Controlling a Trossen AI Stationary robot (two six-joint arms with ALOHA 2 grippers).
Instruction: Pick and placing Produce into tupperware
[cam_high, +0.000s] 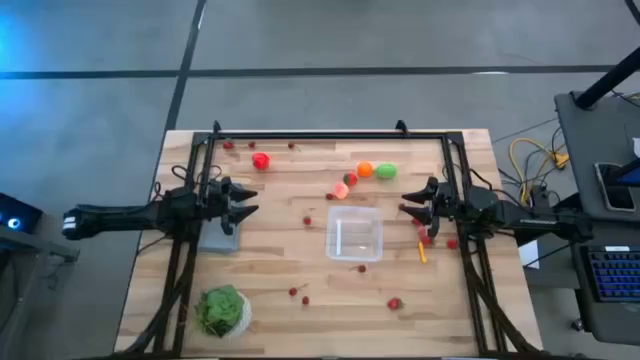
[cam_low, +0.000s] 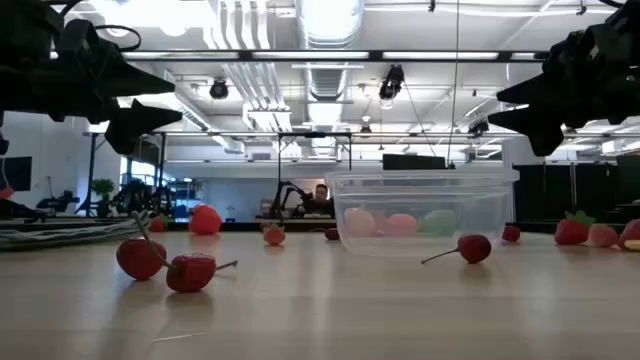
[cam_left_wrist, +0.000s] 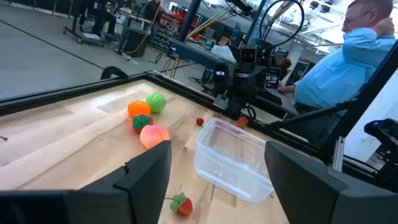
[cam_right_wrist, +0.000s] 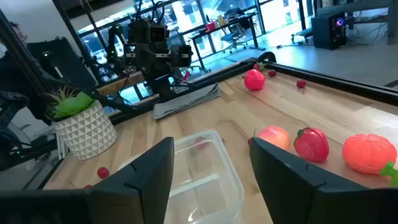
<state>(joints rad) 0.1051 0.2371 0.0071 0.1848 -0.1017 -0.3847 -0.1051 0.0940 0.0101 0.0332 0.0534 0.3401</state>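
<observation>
The clear tupperware (cam_high: 354, 232) stands near the table's middle, with nothing in it. Beyond it lies a cluster of produce: an orange lump (cam_high: 365, 169), a green one (cam_high: 386, 171), a peach-pink one (cam_high: 341, 189) and a red one (cam_high: 350, 179). Another red lump (cam_high: 261, 160) lies at the far left. Tiny red berries (cam_high: 298, 292) are scattered about. My left gripper (cam_high: 245, 205) hovers open left of the tupperware (cam_left_wrist: 233, 158). My right gripper (cam_high: 410, 203) hovers open at its right, facing the tupperware (cam_right_wrist: 199, 168). Neither has anything between its fingers.
A grey cloth (cam_high: 220, 238) lies under the left arm. A leafy green plant in a white pot (cam_high: 222, 310) stands at the near left. A small orange stick (cam_high: 422, 253) and red pieces (cam_high: 395, 303) lie near the right. A black frame (cam_high: 330, 135) rims the table. A person (cam_left_wrist: 348, 62) sits beyond the right edge.
</observation>
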